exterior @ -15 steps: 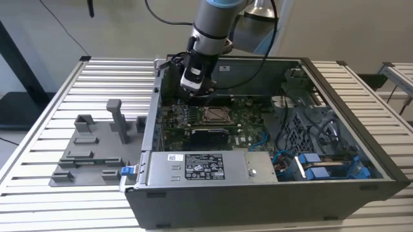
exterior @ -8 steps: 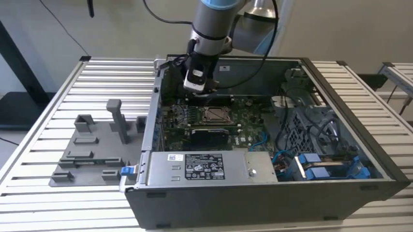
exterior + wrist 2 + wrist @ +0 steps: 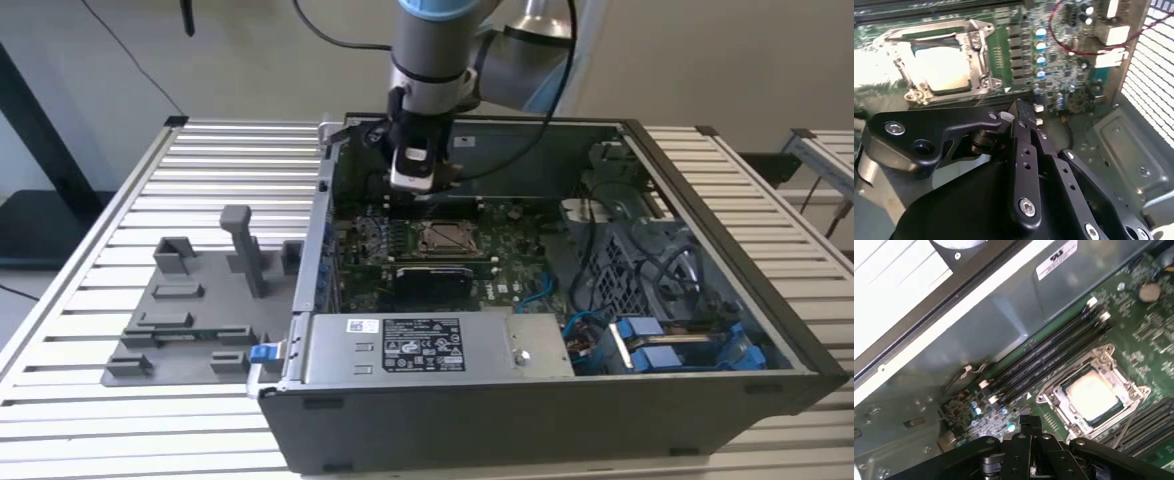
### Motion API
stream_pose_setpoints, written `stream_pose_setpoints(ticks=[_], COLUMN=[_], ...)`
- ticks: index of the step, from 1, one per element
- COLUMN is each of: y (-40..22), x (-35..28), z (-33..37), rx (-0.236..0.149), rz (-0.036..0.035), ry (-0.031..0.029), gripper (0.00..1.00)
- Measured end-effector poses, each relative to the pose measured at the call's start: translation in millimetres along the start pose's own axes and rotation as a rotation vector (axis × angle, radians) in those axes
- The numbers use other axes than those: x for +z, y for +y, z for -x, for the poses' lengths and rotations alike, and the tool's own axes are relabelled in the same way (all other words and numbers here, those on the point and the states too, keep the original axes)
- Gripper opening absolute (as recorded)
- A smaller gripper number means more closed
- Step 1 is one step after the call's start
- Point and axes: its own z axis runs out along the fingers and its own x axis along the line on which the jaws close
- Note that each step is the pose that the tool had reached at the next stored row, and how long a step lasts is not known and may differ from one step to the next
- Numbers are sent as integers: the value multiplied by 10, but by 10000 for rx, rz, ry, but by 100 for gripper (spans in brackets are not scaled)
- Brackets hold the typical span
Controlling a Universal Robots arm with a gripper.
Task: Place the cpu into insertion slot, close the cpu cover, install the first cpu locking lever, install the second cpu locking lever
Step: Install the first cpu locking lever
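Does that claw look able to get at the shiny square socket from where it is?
Probably yes: the claw hovers inside the open case, close by the insertion slot, with nothing tall between them.

A plain beige wall (image 3: 747, 60) stands behind the pale slatted table (image 3: 227, 160); a second slatted table (image 3: 830, 150) sits at the exterior view's right.

Silver cpu (image 3: 1090, 392) flat inside insertion slot (image 3: 1052, 393)

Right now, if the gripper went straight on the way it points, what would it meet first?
Likely the green circuit board beside the insertion slot, not the cpu; depth is unclear.
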Motion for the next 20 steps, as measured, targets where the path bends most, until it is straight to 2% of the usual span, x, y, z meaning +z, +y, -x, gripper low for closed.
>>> stream_pose_setpoints(ticks=[1,2,6,8,10,12,17,20], y=[0,0,0,-1,-1,-3,-4,-5], x=[0,1,3,5,10,19,26,26], z=[0,0,1,2,2,3,5,5], rx=[-125,-249,-755,-1012,-1301,-1612,-2504,-3010], rz=[74,120,269,334,378,385,264,248], ry=[-69,-106,-213,-241,-215,-133,39,38], gripper=[11,11,11,11,11,11,11,11])
